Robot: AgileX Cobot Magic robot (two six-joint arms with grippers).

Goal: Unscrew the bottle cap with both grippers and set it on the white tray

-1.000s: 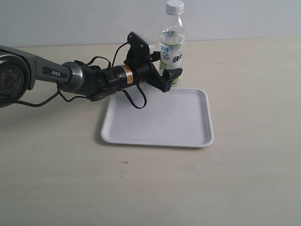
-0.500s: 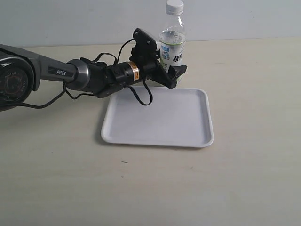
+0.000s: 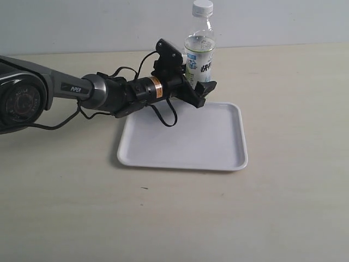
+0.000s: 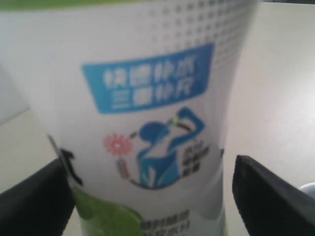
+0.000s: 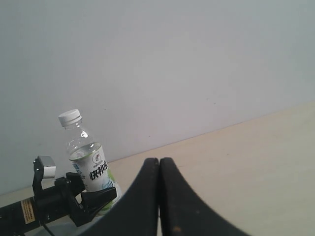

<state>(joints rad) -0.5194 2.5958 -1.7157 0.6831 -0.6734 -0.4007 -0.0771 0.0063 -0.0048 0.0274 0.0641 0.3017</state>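
The bottle (image 3: pixel 200 54) stands upright on the table just behind the white tray (image 3: pixel 218 147), with the white bottle cap (image 3: pixel 202 7) on its neck. My left gripper (image 3: pixel 196 83) is open and straddles the bottle's lower label. In the left wrist view the label (image 4: pixel 147 98) fills the picture between the two black fingers (image 4: pixel 268 196), with a gap showing beside one finger. My right gripper (image 5: pixel 159 162) is shut on nothing and far from the bottle (image 5: pixel 93 169). The cap (image 5: pixel 69 118) and the left gripper (image 5: pixel 91 199) show in that view too. The right arm is outside the exterior view.
The left arm (image 3: pixel 82 90) reaches in low over the table from the left, its cable hanging over the tray's back left corner. A pale wall (image 3: pixel 109 22) rises just behind the bottle. Bare tabletop (image 3: pixel 294 109) lies right of the tray.
The left arm has reached a little further right, bringing its open jaws further around the bottle. The bottle, the tray and the right gripper have not moved.
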